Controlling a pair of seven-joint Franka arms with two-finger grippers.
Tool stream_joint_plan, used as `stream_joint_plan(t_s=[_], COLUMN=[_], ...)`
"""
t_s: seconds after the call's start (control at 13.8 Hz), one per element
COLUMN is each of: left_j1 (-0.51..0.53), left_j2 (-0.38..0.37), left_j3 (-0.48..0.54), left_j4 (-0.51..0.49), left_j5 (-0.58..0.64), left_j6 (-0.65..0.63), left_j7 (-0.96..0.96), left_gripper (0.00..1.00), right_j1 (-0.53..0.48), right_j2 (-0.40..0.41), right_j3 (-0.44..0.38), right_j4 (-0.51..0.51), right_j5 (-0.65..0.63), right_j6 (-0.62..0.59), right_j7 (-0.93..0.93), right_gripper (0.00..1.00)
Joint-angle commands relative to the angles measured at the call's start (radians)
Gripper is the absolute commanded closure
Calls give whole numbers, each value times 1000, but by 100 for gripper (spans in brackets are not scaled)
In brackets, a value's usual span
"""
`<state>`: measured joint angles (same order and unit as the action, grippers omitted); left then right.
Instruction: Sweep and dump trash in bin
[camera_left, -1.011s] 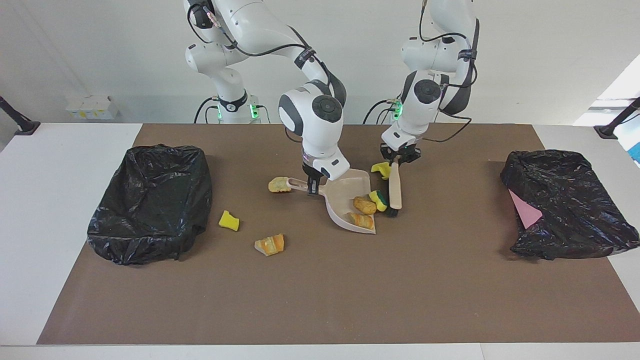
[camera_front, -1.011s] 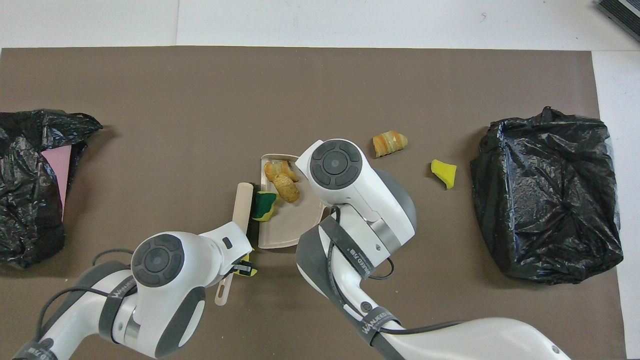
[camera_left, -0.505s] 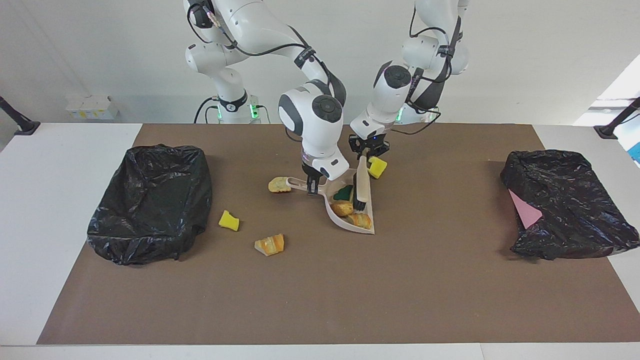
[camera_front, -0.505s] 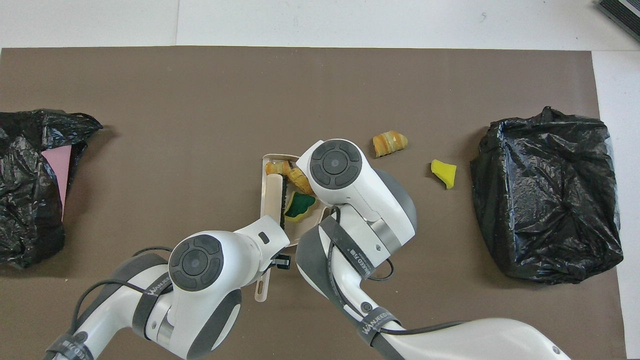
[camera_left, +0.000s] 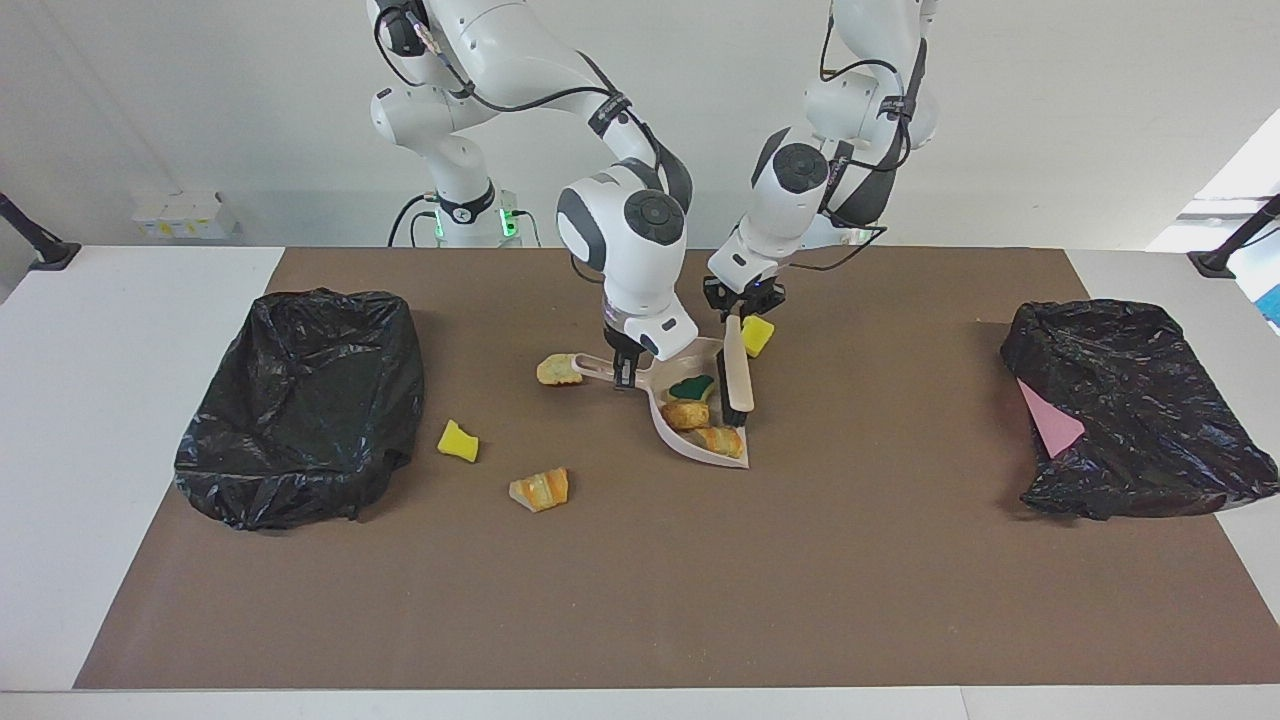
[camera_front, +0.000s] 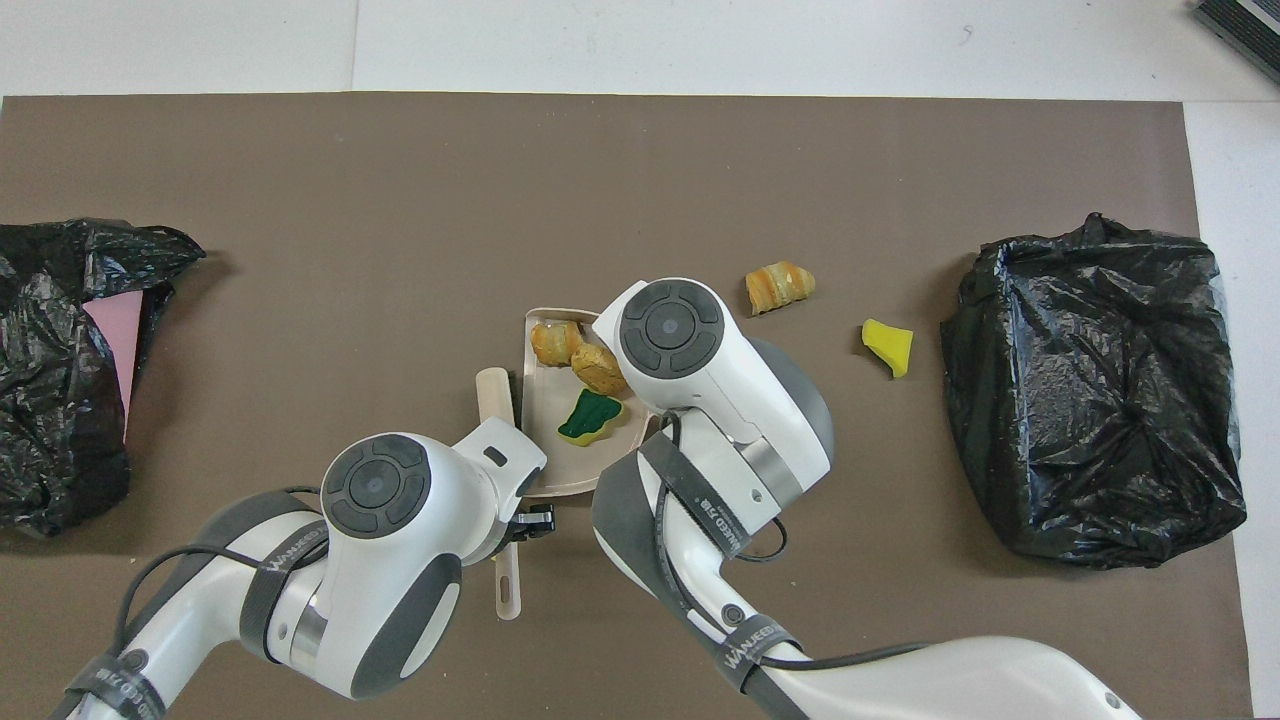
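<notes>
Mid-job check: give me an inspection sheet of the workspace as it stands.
Surface: brown mat on white table.
Job's things: three scraps in dustpan; loose ones: yellow cube, bread chunk, sponge bit, bread piece. Two bag-lined bins.
Clutter: pink sheet in one bin.
Grippers: right gripper shut on dustpan handle; left gripper shut on brush.
Cables: along arms only.
Surroundings: small box by wall.

White wall (camera_left: 1050, 100), white table (camera_left: 120, 400) (brown mat (camera_left: 640, 580) on top).
</notes>
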<state>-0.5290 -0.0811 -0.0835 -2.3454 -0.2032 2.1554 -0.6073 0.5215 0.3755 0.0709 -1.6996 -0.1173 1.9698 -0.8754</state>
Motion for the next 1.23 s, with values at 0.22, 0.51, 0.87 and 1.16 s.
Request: stream_joint_plan(t_s=[0.22,0.51,0.87,1.16], left_j1=[-6,-14,-150,-143], left_j2=[-65,-84,-207,-171], left_j3=[-5,-19,-28,-16], left_j4=[5,8,-127,-60], left_j5=[53,84,64,51], left_j6=[-98,-161,-140,-132], left_j7=[-421,-701,-890,-891], left_gripper=[100,100,100,100], right_j1=[-5,-5,-5,-5], right_j2=[-27,-27,-27,-30], right_j3=[6,6,6,6], right_j4=[-25,-26,-26,-29], right_j5=[-12,-12,-12,-12], right_j6=[-12,-12,-12,-12], right_j7=[27,27,27,27], right_gripper=[100,100,100,100])
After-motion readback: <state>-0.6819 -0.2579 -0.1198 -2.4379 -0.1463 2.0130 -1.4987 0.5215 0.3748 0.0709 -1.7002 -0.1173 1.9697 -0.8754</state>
